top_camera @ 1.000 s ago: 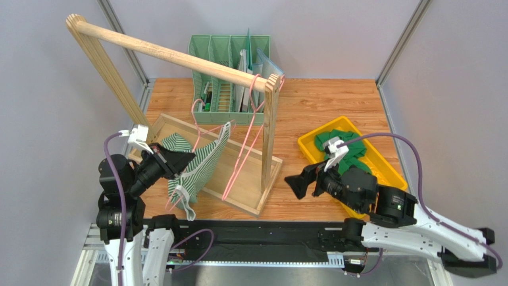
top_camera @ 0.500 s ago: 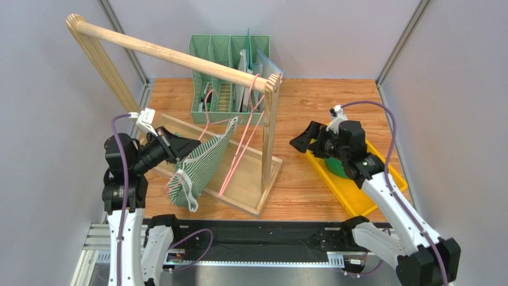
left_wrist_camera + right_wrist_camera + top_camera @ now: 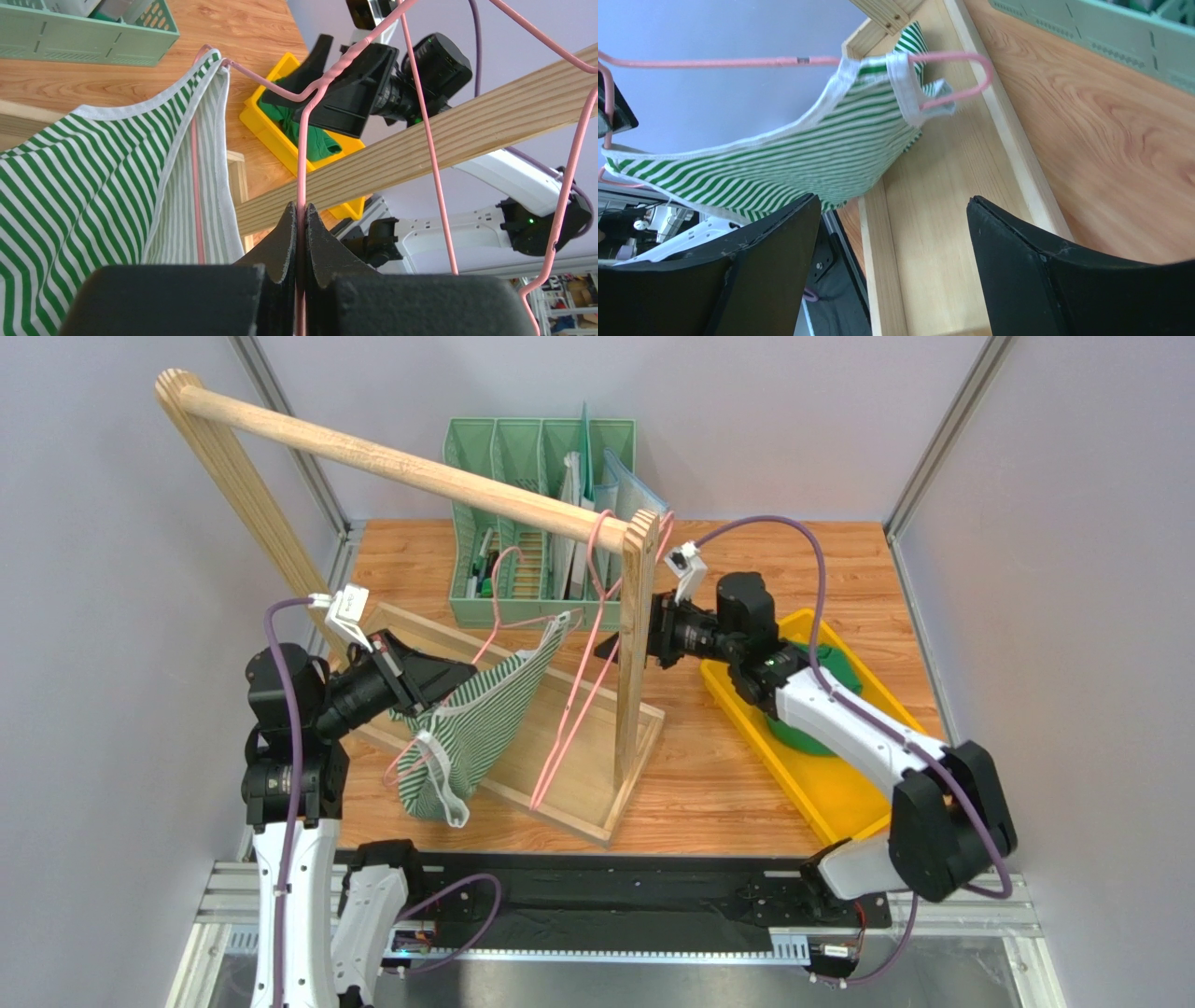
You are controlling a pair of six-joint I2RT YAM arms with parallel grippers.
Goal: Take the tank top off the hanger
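Note:
The green-and-white striped tank top (image 3: 470, 721) hangs from a pink wire hanger (image 3: 512, 626) above the rack's wooden base. My left gripper (image 3: 452, 676) is shut on the hanger's wire (image 3: 302, 147), and the tank top (image 3: 84, 182) drapes below and to its right. One strap (image 3: 911, 87) loops over the hanger's rounded end (image 3: 973, 77). My right gripper (image 3: 617, 647) is open beside the rack's upright post. In the right wrist view the right gripper (image 3: 892, 206) holds nothing, and the tank top (image 3: 808, 161) lies just ahead of its fingers (image 3: 773, 238).
The wooden rack has a rail (image 3: 407, 469), a post (image 3: 636, 658) and a tray-like base (image 3: 589, 784). A second pink hanger (image 3: 568, 714) hangs from the rail's right end. A green organiser (image 3: 540, 490) stands behind. A yellow tray (image 3: 842, 784) with green cloth (image 3: 811, 735) lies at the right.
My right arm has swung from over the yellow tray to the rack's post, its jaws narrowing a little. My left gripper has lifted the hanger and tank top slightly.

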